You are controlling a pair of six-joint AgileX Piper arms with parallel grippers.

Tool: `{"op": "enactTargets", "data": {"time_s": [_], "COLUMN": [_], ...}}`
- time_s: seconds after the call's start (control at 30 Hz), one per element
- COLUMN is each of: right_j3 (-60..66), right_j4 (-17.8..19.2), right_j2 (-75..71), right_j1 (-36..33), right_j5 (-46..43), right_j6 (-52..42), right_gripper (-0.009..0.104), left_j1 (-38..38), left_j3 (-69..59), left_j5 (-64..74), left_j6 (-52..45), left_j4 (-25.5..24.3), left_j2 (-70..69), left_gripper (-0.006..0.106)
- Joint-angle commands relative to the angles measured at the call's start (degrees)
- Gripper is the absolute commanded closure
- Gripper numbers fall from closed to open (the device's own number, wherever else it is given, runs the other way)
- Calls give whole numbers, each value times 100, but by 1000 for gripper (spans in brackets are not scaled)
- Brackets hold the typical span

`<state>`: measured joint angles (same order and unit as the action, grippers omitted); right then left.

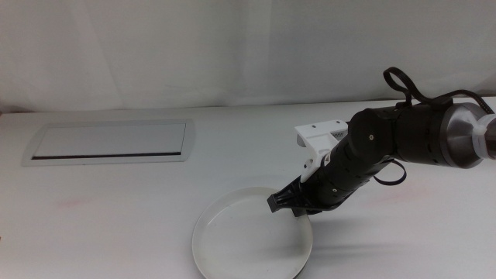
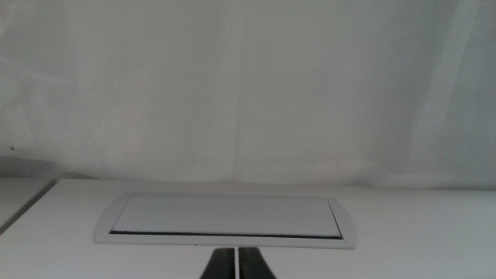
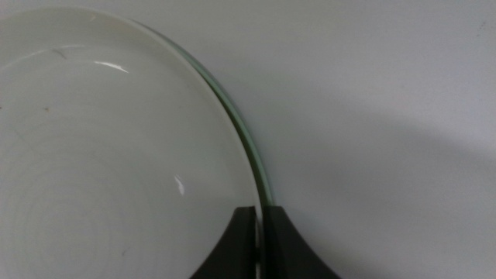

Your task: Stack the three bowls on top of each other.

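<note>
A cream-white bowl lies at the table's front centre. In the right wrist view the cream-white bowl sits inside a pale mint green bowl, of which only a thin rim shows around its edge. No grey bowl shows in any view. My right gripper comes in from the right and is at the stack's right rim. Its jaws are closed on that rim. My left gripper is shut and empty, out of the middle view, facing the white panel.
A flat white rectangular panel with a dark slot lies at the back left of the table; it also shows in the left wrist view. A white wall stands behind the table.
</note>
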<state>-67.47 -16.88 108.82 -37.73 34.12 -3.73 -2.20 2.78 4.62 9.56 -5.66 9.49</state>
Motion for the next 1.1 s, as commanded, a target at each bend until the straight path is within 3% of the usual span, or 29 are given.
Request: {"op": "enactTargets", "data": {"time_s": [0.0, 0.1, 0.23, 0.3, 0.33, 0.43, 0.53, 0.73, 0.83, 0.87, 0.93, 1.07], "right_j3": [14, 3, -178, -351, -432, -719, -1009, -1484, -1555, -1555, -1555, -1499], "right_j4": [-26, -26, -26, -26, -16, 46, 418, 1857, 2908, 3740, 4335, 4441], "right_j2": [25, 20, 20, 20, 20, -37, -178, -684, -1035, -1298, -1536, -1947], "right_j1": [-4, -4, -4, -4, -4, -4, 21, 506, 1004, 1335, 1596, 1940], "right_j5": [-84, -16, 183, 307, 344, 514, 681, 970, 1051, 1195, 1359, 1483], "right_j6": [-31, -80, -253, -265, -277, -379, -369, 686, 1637, 2405, 2774, 2265], "right_gripper": [97, 91, 42, 6, -7, -8, -8, -8, -7, -6, -4, 13], "left_j1": [-15, -15, -15, -15, -15, -15, -15, -15, -15, -15, -15, -15], "left_j3": [-22, -22, -22, -22, -22, -22, -22, -22, -22, -22, -22, -22], "left_j5": [16, 16, 16, 16, 16, 16, 16, 7, 7, 7, 7, 7], "left_j6": [8, 8, 8, 8, 8, 8, 8, 8, 8, 8, 8, 8], "left_j4": [8, 8, 8, 8, 8, 8, 8, 8, 8, 8, 8, 8], "left_j2": [-15, -15, -15, -15, -15, -15, -15, -15, -15, -15, -15, -15], "left_gripper": [103, 103, 103, 103, 103, 103, 103, 103, 103, 103, 103, 103]}}
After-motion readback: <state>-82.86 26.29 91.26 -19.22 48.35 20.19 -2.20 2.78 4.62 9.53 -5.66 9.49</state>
